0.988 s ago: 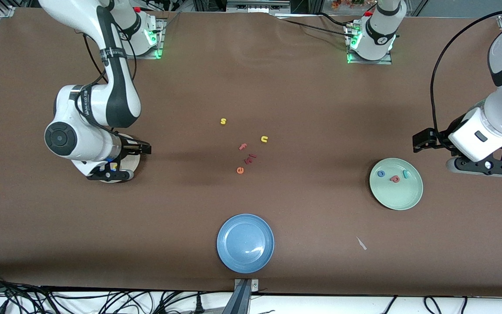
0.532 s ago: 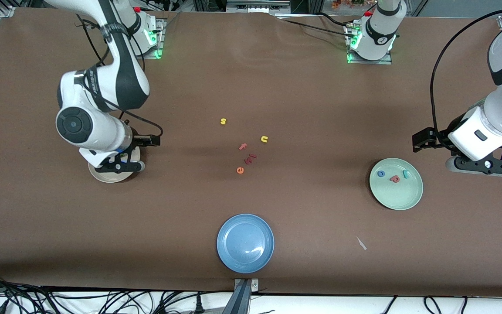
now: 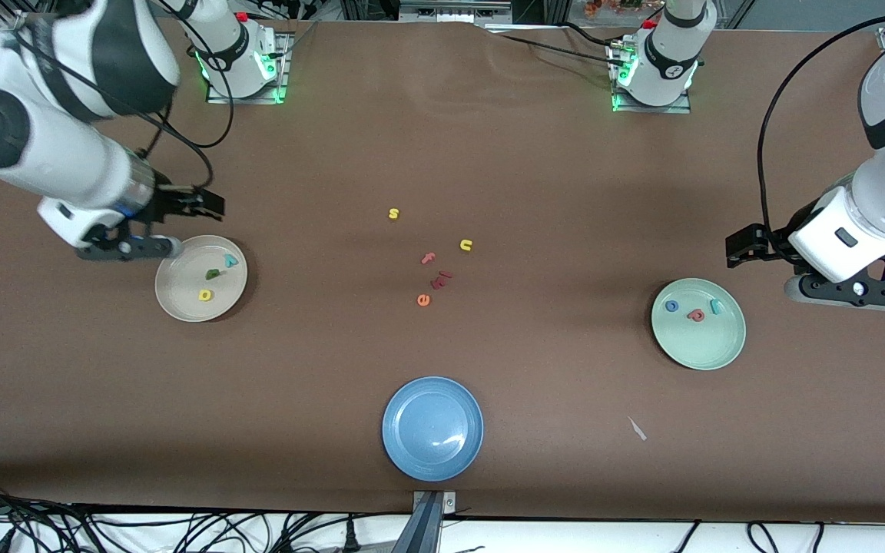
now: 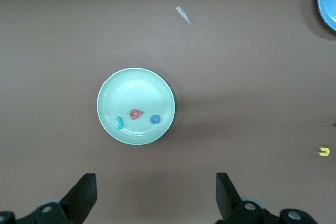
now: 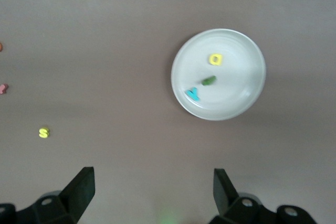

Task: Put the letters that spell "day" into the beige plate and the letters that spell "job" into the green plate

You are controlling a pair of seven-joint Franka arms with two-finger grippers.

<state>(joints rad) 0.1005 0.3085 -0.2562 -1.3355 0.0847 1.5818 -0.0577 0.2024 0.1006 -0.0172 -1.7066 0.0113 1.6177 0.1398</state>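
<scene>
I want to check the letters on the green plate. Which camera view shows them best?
The left wrist view: it looks straight down on the green plate, so the letters show largest. The front view shows them smaller; the right wrist view does not show them.

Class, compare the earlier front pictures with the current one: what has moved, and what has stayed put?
The right claw, open and empty, has risen off the beige plate and swung toward the right arm's end of the table, uncovering the green, teal and yellow letters lying in it. Unchanged: the left claw, open, waits by the green plate with its three letters; the loose letters mid-table and the blue plate.
</scene>
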